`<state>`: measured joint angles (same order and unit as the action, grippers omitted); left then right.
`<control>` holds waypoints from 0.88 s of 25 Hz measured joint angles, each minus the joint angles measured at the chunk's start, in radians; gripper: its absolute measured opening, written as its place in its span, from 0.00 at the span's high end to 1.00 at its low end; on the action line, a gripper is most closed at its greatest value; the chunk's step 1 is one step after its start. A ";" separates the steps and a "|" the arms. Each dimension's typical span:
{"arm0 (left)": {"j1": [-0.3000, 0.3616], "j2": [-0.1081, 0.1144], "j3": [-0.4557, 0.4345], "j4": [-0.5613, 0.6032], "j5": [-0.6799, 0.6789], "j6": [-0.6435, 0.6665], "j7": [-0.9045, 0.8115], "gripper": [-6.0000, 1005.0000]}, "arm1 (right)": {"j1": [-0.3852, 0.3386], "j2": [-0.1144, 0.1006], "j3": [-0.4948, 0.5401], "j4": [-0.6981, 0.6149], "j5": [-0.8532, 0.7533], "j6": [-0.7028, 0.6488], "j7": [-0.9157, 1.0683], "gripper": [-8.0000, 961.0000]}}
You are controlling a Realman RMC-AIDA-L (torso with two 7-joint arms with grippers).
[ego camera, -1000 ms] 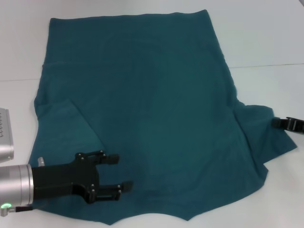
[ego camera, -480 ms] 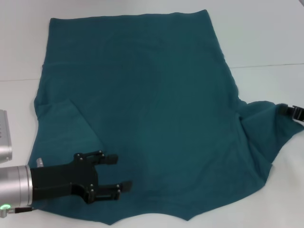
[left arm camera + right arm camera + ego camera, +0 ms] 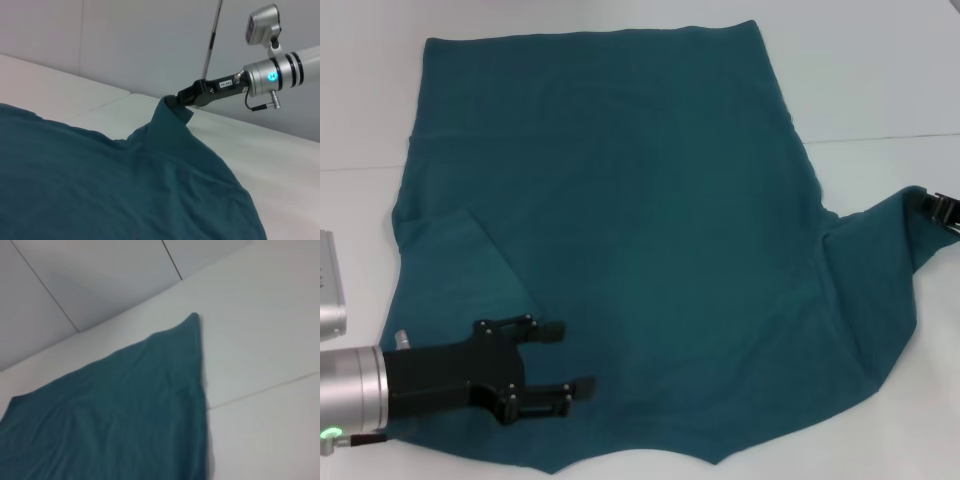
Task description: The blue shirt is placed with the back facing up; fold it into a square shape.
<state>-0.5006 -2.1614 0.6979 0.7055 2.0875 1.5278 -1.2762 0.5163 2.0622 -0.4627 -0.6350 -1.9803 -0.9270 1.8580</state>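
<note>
Pinching blue shirt (image 3: 620,220) sleeve, right end effector (image 3: 932,206) half cropped, left end effector (image 3: 560,360) wide

Left pincer (image 3: 565,361), fingers spread apart, hovers at the near left on a horizontal arm; right pincer (image 3: 932,204), at far right, is clamped closed, raised.

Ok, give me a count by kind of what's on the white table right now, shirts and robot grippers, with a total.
Dark teal-blue soft fabric shirt: 1
Black robot grippers: 2, the left gripper with fingers open over the shirt's near left part, the right gripper shut on the shirt's right sleeve, lifting it off the white table
Total: 3
</note>
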 joint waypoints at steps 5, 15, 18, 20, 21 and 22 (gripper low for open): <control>-0.005 0.001 0.000 -0.004 0.000 -0.009 0.000 0.18 | 0.013 0.008 0.000 -0.001 0.011 -0.007 -0.030 0.96; -0.008 0.002 0.000 -0.003 0.000 -0.009 -0.002 0.18 | 0.057 0.023 -0.020 0.011 0.033 -0.036 -0.080 0.96; -0.008 0.002 0.000 -0.002 0.000 -0.011 -0.007 0.18 | 0.086 0.025 -0.051 0.047 0.033 -0.035 -0.088 0.95; -0.009 0.002 0.000 -0.001 0.000 -0.015 -0.012 0.18 | 0.108 0.026 -0.070 0.078 0.034 -0.030 -0.102 0.95; -0.010 0.002 0.000 -0.001 0.000 -0.016 -0.013 0.18 | 0.126 0.026 -0.083 0.104 0.036 -0.027 -0.118 0.95; -0.010 0.002 0.000 -0.001 0.000 -0.017 -0.013 0.18 | 0.138 0.027 -0.092 0.122 0.038 -0.026 -0.129 0.95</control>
<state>-0.5106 -2.1598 0.6980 0.7043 2.0877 1.5113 -1.2894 0.6544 2.0887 -0.5547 -0.5131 -1.9428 -0.9531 1.7288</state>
